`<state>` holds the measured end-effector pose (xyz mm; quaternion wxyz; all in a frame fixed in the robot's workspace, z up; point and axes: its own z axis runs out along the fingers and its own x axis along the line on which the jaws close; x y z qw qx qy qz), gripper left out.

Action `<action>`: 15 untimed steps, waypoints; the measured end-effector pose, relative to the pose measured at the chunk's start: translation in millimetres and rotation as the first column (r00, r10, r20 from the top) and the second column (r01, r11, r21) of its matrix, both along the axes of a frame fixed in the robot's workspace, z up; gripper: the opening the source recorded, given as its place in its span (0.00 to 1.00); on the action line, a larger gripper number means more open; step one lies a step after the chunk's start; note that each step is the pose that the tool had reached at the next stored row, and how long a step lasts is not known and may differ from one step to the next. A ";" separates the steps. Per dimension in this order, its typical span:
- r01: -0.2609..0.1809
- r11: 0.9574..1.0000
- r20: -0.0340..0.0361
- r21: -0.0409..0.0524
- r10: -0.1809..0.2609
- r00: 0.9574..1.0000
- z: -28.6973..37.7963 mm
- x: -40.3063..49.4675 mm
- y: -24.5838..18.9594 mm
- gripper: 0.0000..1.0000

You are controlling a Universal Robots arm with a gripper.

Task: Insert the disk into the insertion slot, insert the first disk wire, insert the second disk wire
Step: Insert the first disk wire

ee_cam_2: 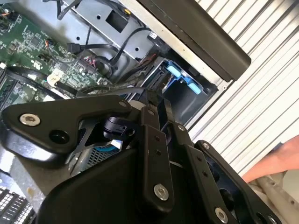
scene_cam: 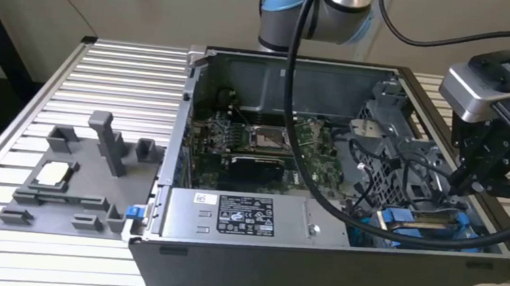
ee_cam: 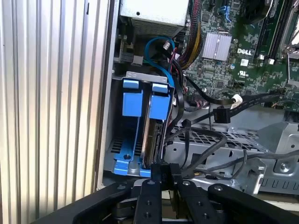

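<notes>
Seated in insertion slot (ee_cam: 140, 74): disk (ee_cam: 155, 140), rigid, fragile; take by blue end tabs (ee_cam: 160, 87). Closed gripper (ee_cam: 163, 176), apparently pinching black wire connector (ee_cam: 163, 168); stiff there, limp behind.

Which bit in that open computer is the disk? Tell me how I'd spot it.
Find the open computer case and its grey labelled power-supply box; to the exterior view's right of it sits a grey metal bay with blue rails. The disk is the thin slab seated in that bay, with a bright blue tab at its end, unlike the perforated grey cage alongside.
</notes>
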<state>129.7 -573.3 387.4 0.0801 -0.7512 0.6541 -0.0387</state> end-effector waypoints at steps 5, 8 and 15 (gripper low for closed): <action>0.004 1.000 -0.024 -0.012 -0.004 1.000 -1.3 1.8 0.0 0.19; 0.039 0.999 -0.026 -0.011 -0.040 0.999 -3.0 1.8 0.0 0.19; 0.118 0.993 -0.030 -0.008 -0.118 0.993 -6.6 1.9 0.0 0.19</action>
